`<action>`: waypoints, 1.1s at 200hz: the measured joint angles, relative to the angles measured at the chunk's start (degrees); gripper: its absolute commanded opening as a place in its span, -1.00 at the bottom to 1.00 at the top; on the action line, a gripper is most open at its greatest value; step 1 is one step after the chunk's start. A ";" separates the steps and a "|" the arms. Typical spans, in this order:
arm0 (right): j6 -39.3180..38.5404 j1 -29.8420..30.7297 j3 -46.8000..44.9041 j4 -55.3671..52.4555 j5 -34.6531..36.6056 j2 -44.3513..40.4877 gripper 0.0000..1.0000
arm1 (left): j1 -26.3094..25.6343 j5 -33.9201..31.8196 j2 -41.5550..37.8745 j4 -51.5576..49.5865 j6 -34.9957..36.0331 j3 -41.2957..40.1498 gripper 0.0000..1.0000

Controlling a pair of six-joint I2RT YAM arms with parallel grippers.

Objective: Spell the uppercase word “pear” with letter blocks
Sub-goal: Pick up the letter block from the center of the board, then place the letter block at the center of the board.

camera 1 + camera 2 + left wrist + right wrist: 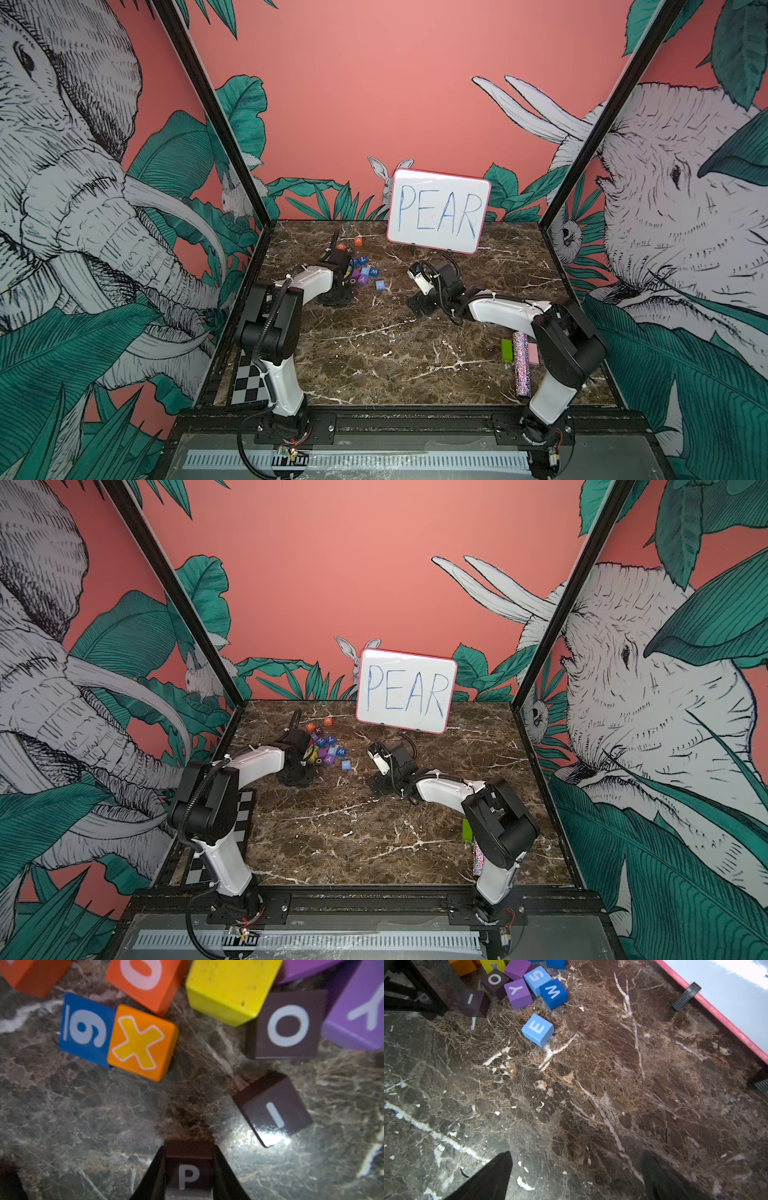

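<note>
Grip on the first letter: my left pincer (pixel 189 1147) is clamped on the dark maroon P block (pixel 189 1169), one jaw flat against each side. The cube is at the near edge of the heap of letter blocks (pixel 328 750); whether it rests on the table (pixel 83 1115) or is just off it I cannot tell. My right pincer (pixel 577 1157) hangs wide open and empty over bare marble. The blue E block (pixel 538 1029) lies alone, off the heap on the right pincer's side, so that arm looks nearer to it. The orange A block (pixel 358 241) sits beyond the heap, toward the whiteboard (pixel 438 210). By my reckoning the P goes out to open marble first. The R I cannot pick out.
</note>
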 measured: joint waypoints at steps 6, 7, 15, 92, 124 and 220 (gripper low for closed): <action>0.07 -0.02 0.00 0.00 0.26 0.00 0.97 | -0.07 -0.07 0.00 0.00 0.00 0.00 -0.43; 0.09 0.00 0.00 0.00 0.31 0.00 0.97 | -0.07 -0.09 0.00 0.00 0.00 0.00 -0.43; 0.17 0.00 0.00 0.00 0.85 0.00 0.97 | -0.22 -0.17 0.00 0.00 0.00 0.00 -0.44; 1.49 0.02 0.00 -0.98 4.74 -0.98 0.97 | -2.82 -2.10 -0.39 -2.58 -0.87 1.09 -0.53; 2.51 0.02 0.00 -2.12 5.81 -3.32 0.97 | -6.27 -2.67 -2.36 -3.72 -2.60 3.13 -0.54; 4.24 -1.53 -4.59 -0.44 10.19 -6.82 0.97 | -16.98 -3.08 2.73 -3.32 -6.73 16.28 -0.54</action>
